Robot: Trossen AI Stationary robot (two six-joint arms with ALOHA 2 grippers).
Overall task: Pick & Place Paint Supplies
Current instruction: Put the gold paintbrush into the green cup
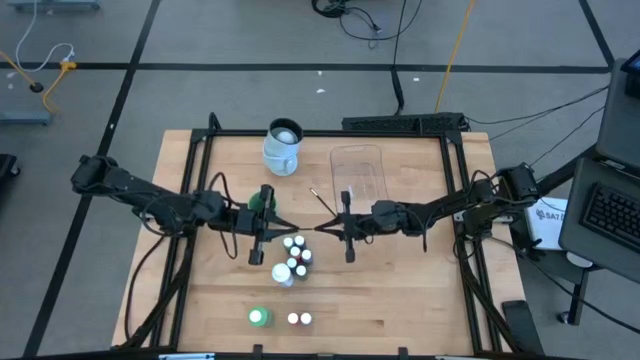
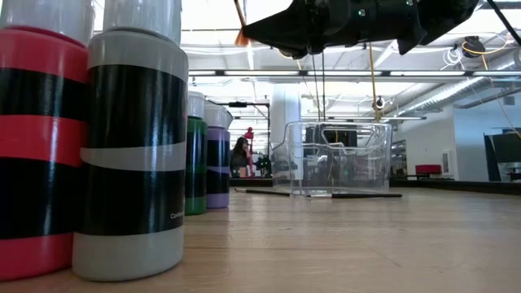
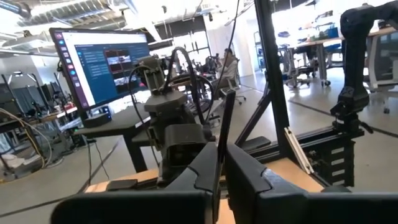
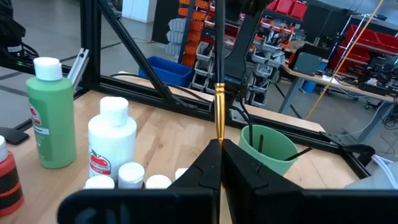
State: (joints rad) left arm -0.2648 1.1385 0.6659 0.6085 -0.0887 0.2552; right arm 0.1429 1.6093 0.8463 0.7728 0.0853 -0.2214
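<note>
A robotics lab: open hall with exposed ceiling ducts (image 2: 456, 89), workbenches, a monitor (image 3: 99, 62), parts bins (image 4: 199, 25).

Both arms matte black, jointed, boxy link housings w/ rounded joint caps.

Left arm (image 1: 150, 200): thick at the table-edge end, slimmer toward the wrist; loose black cable loops alongside it.

Right arm (image 1: 450, 208): same build, black cables bunched at its base near the table edge.

Left gripper (image 3: 221, 163): two broad black fingers (image 3: 249, 171), angular wedge shape, smooth plastic faces, flat dark crossbar behind.

Right gripper (image 4: 219, 163): same pair of black wedge fingers (image 4: 245, 171), glossy edges, dark bar below.

From table height the arm shows as a black angular housing (image 2: 358, 20) w/ thin cables hanging off it.
</note>
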